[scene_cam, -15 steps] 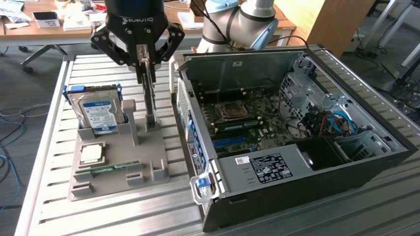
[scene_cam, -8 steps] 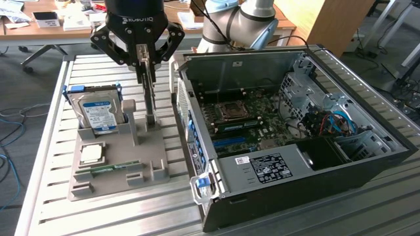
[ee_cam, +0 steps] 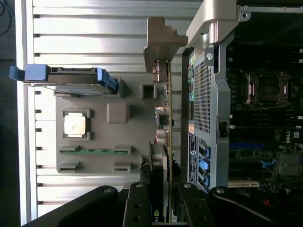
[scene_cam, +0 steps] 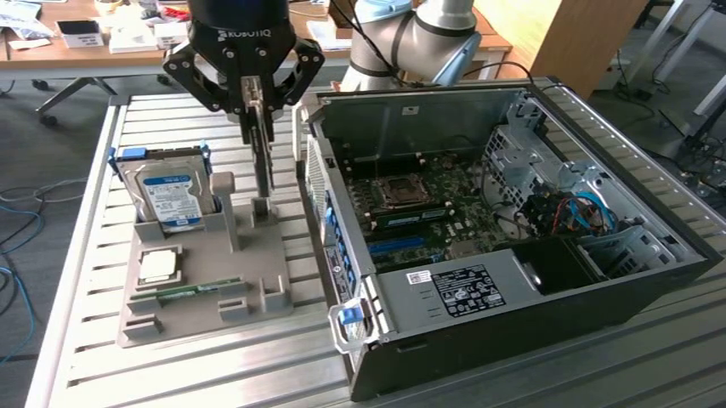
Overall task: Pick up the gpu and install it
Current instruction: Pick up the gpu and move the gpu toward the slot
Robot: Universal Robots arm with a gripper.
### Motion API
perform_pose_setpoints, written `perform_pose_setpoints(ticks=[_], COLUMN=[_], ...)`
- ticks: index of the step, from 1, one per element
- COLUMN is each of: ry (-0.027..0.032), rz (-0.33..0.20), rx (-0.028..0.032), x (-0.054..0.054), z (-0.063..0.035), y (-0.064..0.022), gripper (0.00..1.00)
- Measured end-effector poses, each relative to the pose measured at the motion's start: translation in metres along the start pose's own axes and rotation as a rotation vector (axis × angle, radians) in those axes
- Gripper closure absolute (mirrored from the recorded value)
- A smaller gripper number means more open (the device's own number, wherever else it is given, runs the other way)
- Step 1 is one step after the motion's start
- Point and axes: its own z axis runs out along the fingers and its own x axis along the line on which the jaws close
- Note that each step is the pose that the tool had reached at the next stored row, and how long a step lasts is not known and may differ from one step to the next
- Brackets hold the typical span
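early in the job, judging by how things lie. gripper [scene_cam: 262, 115] set narrow on the gpu [scene_cam: 263, 161], jaws pressed to both flat faces of the thin dark card near its upper edge. card standing on edge, upright, its lower end down at the slot of the grey holder [scene_cam: 204, 289] on the bench [scene_cam: 170, 374]; hard to say whether lifted clear or just seated there. from the wrist view, the same grip: gripper [ee_cam: 163, 208] straddling the gpu [ee_cam: 163, 161], seen edge-on, running away from the camera beside the case wall.

elsewhere on the holder: hard drive [scene_cam: 170, 200] with blue-white label upright at the far left of the exterior view, processor chip [scene_cam: 159, 265] flat nearer, green memory stick [scene_cam: 199, 291] lying in its groove.

open computer case [scene_cam: 511, 238] just beside the holder, on the exterior view's right, side panel off, motherboard [scene_cam: 431, 212] exposed and no card standing in it.

done so far, by appearance: the grasp. left: carrying the card across into the case and seating it on the board.
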Motion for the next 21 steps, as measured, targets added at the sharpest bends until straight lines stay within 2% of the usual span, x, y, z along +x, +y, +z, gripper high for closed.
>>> perform_pose_setpoints(ticks=[8, 21], ry=[-0.0001, 0.0001], rz=[0.0, 0.0], rx=[-0.0001, 0.0001], x=[-0.014, -0.049], z=[0.0004, 0.001], y=[0.0003, 0.0009], gripper=[0.73, 0.73])
